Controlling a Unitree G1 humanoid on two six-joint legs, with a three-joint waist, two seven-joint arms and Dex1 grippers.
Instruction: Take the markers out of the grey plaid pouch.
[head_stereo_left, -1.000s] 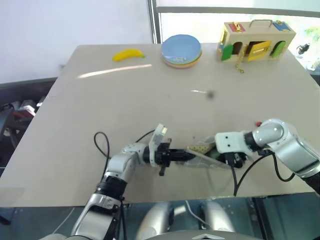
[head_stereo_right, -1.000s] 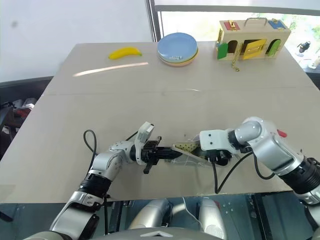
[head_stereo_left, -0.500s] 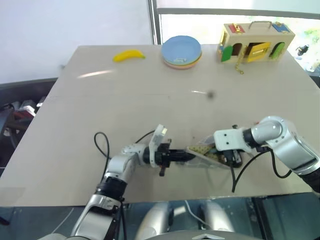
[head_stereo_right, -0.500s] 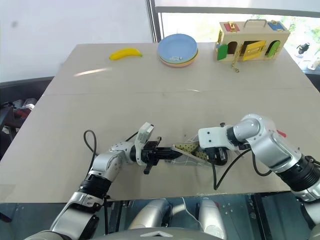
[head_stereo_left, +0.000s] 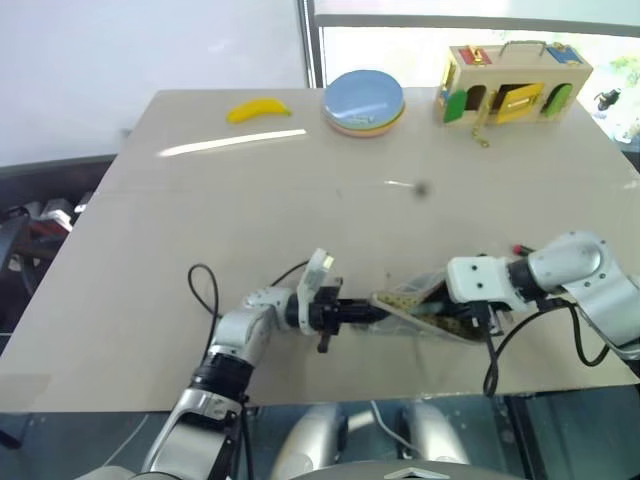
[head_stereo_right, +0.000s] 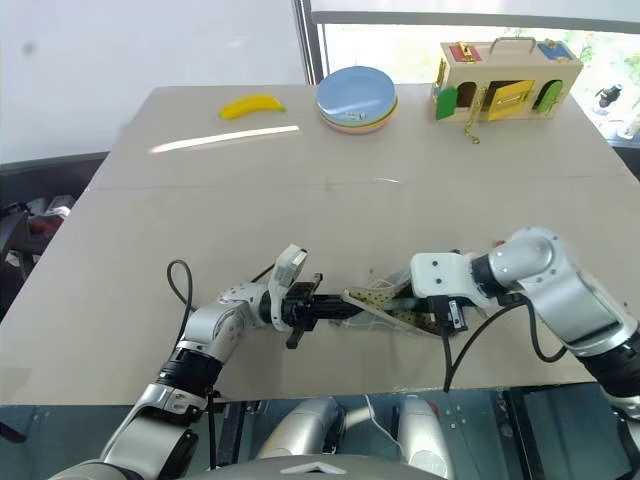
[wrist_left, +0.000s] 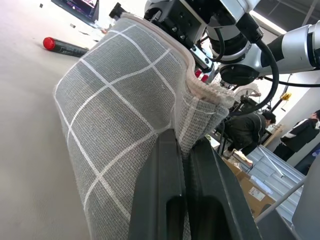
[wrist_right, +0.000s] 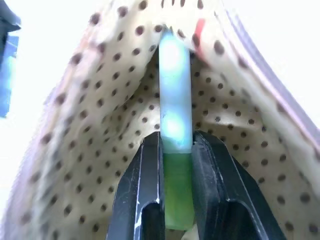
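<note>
Lime green marker (wrist_right: 175, 150) is pinched in the right gripper (wrist_right: 176, 150), best drawn straight out while the left gripper (wrist_left: 184, 150) clamps the grey plaid pouch (wrist_left: 120, 100).

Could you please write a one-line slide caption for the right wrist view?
Right end effector shut on the lime green marker inside the grey plaid pouch's dotted lining.

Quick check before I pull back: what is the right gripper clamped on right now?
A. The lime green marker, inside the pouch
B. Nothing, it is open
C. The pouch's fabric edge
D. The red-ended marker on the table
A. In the right wrist view the right gripper has its two fingers pressed on either side of the lime green marker, with the dotted lining of the grey plaid pouch around it.
</note>
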